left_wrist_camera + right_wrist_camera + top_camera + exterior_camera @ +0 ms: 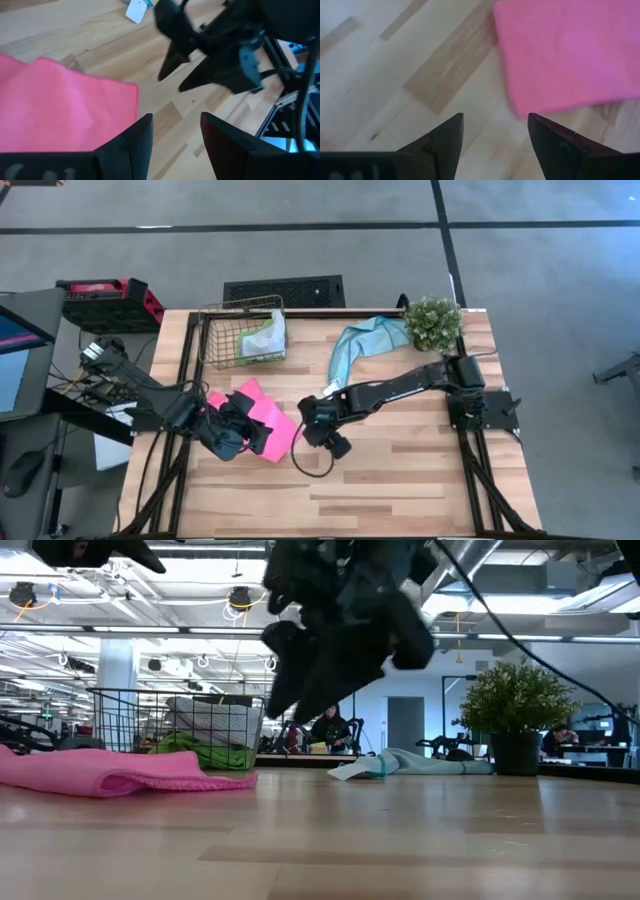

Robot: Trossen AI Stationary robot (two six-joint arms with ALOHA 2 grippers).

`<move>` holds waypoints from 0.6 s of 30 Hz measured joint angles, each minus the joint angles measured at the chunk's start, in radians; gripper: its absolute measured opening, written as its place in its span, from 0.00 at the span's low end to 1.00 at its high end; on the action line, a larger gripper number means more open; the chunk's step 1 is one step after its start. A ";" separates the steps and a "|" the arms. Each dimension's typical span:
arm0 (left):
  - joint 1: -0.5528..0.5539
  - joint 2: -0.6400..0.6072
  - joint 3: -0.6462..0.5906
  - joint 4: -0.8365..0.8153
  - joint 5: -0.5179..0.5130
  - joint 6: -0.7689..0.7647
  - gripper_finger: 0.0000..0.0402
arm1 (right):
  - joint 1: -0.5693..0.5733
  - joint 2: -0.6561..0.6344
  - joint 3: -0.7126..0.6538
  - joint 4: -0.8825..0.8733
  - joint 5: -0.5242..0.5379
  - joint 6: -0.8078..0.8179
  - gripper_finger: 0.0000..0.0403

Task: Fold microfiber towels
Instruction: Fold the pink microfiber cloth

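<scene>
The hot pink towel (270,423) lies flat on the table's left half; it also shows in the low view (110,772). My left gripper (255,438) hovers open over its near right part, and its wrist view shows the towel (60,110) beside the fingers. My right gripper (310,428) hovers open just right of the towel, which lies ahead of its fingers in the right wrist view (565,55). The light teal-blue towel (362,340) lies crumpled at the far edge. The green towel (205,752) and the pale grey towel (265,337) lie in the wire basket (215,330).
A small potted plant (432,323) stands at the table's far right corner beside the teal towel. The wire basket stands at the far left. Bare wood (400,470) stretches along the near and right parts of the table.
</scene>
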 joint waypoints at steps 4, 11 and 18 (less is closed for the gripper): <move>-0.002 0.000 0.000 0.000 -0.001 0.000 0.39 | -0.001 0.049 0.000 0.069 0.003 0.000 0.60; -0.002 -0.001 0.000 0.001 -0.002 0.000 0.39 | -0.006 0.100 0.001 0.156 0.100 -0.022 0.60; -0.002 -0.001 0.000 0.000 -0.003 0.005 0.39 | -0.017 0.133 0.002 0.195 0.119 -0.078 0.60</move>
